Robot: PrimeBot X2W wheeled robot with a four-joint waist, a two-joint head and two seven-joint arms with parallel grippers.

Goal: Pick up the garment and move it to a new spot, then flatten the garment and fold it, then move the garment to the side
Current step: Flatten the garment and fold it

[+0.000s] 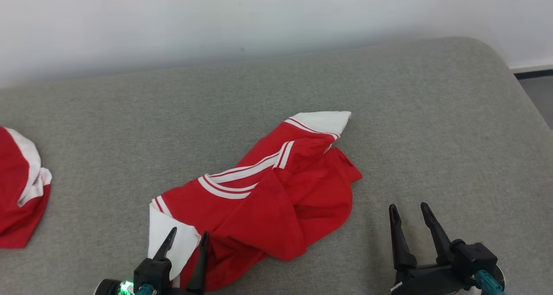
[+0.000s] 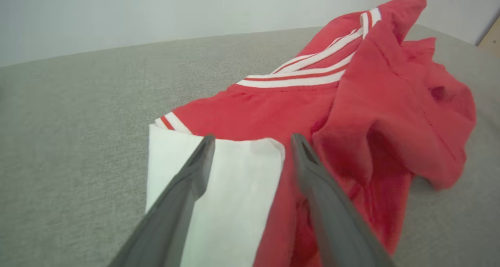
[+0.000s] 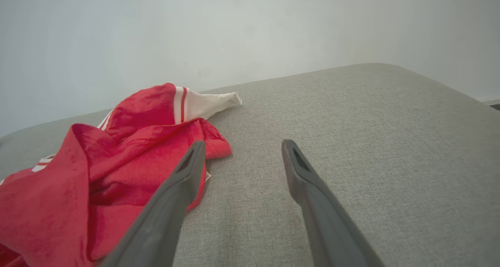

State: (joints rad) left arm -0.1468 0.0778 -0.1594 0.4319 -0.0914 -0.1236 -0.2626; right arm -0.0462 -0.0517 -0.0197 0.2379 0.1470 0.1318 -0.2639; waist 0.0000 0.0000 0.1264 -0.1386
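Observation:
A red garment (image 1: 268,191) with white stripes and white sleeve ends lies crumpled in the middle of the grey cushioned surface (image 1: 432,126). My left gripper (image 1: 188,238) stands open over its near white sleeve end (image 2: 234,189), one finger over the white cloth, the other at the red edge, with nothing pinched. In the left wrist view the garment (image 2: 371,110) bunches up to the right. My right gripper (image 1: 408,212) is open above bare cushion, just right of the garment (image 3: 117,169); its fingers (image 3: 304,181) hold nothing.
A second red and white garment (image 1: 19,191) lies at the left edge of the head view. A white wall (image 1: 216,18) runs behind the cushion. The cushion's rounded corner is at the far right, with dark floor (image 1: 538,96) beyond it.

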